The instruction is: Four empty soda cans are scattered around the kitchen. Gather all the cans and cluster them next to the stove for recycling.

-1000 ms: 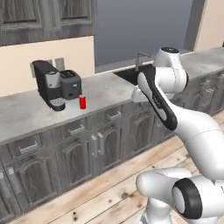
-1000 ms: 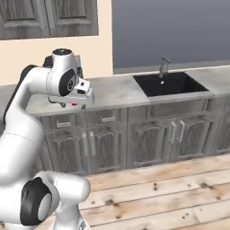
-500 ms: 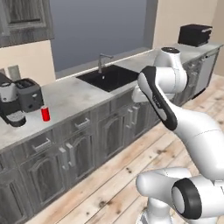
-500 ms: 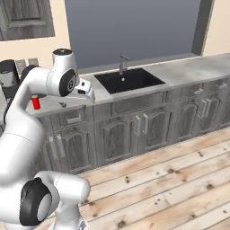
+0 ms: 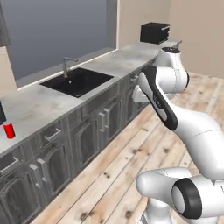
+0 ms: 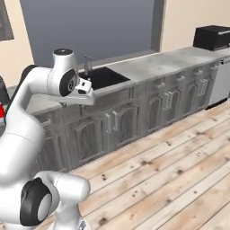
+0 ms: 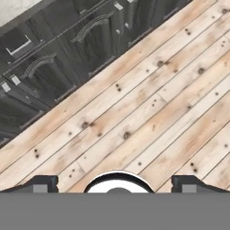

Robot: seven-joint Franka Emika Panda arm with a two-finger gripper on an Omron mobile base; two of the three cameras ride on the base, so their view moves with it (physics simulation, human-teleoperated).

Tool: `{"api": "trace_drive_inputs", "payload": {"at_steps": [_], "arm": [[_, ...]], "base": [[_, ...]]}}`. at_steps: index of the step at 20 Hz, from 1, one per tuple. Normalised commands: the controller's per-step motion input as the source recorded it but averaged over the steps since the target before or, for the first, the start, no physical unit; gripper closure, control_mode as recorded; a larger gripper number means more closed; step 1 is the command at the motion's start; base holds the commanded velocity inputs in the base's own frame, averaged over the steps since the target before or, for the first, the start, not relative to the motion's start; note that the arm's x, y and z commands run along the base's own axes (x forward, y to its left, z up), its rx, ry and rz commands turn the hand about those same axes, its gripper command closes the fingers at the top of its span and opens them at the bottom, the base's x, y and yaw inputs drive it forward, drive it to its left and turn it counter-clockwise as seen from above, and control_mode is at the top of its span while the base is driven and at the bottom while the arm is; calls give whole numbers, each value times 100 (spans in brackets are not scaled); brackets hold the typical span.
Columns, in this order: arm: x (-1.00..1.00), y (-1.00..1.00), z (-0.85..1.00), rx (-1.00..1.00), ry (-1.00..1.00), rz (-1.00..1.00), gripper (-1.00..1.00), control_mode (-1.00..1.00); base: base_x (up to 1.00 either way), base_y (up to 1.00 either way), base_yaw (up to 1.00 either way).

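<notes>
Jaws spread wide and empty: my gripper (image 7: 115,182) faces plank floor (image 7: 148,103). Red soda can (image 5: 8,130) stands upright on the marble counter (image 5: 37,105); probably light, thin-walled, slippery, so grasp mid-body, gently.

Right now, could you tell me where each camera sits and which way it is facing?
Left base view: behind the arm, to its left, facing the counter with the sink and red can; arm at right.
Right base view: behind, to its right, on the same counter and sink; arm at left.
Hand view: on the hand, facing the plank floor and cabinet doors; open gripper at the bottom.
</notes>
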Motion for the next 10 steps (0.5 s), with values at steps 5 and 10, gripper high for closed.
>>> {"api": "trace_drive_inputs", "payload": {"at_steps": [5, 10], "arm": [[0, 0, 0, 0, 0, 0, -100, 100], [0, 0, 0, 0, 0, 0, -100, 100]], "base": [[5, -46, -35], [12, -43, -33]]}}
